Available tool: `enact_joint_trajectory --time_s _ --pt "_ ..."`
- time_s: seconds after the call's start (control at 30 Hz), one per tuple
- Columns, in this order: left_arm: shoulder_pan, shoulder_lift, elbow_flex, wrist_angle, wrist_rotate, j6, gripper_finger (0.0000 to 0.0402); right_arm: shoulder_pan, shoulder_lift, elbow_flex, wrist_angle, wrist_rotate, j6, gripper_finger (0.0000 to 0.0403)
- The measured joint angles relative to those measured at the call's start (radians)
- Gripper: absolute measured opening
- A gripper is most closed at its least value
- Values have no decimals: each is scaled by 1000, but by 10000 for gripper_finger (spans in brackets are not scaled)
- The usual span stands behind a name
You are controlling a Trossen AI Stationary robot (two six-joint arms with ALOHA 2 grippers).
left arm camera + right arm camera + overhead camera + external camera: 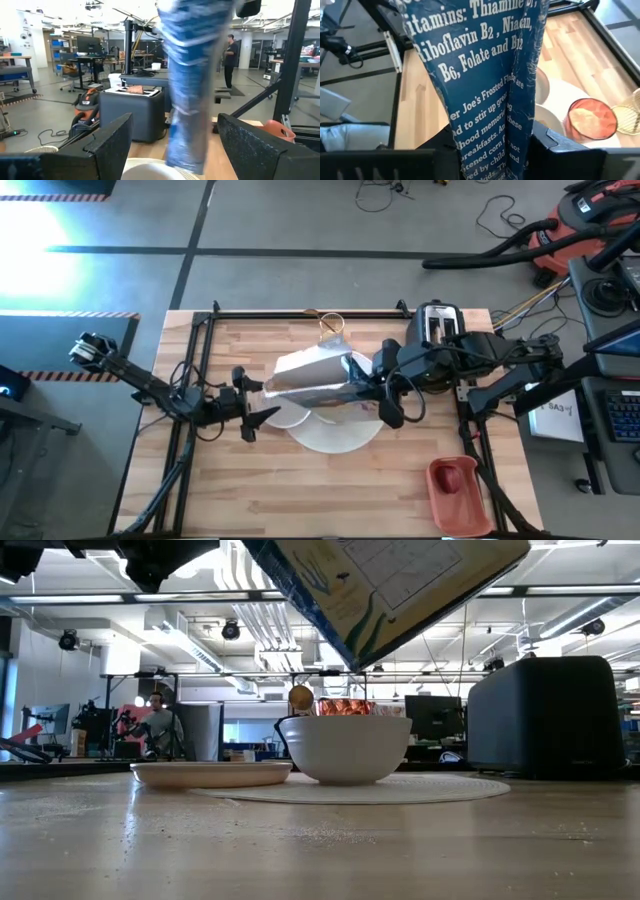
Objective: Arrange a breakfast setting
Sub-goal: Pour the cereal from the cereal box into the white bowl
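Wooden tabletop (250, 490) at centre: your right hand (495, 150) clamps the cereal box (315, 375), long axis tilted leftward over the small white bowl (345, 748) directly beneath. Left hand (262, 402) waits wide, empty, just left.

grey concrete floor (300, 220) with black tape lines, wooden desk (300, 490), ceiling strip lights (80, 580), person (157, 725) at far workstation

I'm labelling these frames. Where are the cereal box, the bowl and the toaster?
cereal box (485, 90), right wrist view, on its printed blue side panel.
bowl (345, 748), low view, on its white outer wall.
toaster (550, 715), low view, on its dark side face.
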Motion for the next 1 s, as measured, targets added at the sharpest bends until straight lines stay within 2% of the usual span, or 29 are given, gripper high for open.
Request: enact_joint_trajectory --time_s 0.3,0.57,0.77,1.0 --pt "8 -7 0 -12 14 7 273 0 0 3 2 10 1 111" --pt "57 20 34 -11 149 14 273 0 3 0 12 16 1 111" --pt "84 66 81 -12 174 49 273 1 3 -1 18 12 0 111" --pt "129 123 149 -11 262 94 273 1 3 -1 18 8 -11 111"
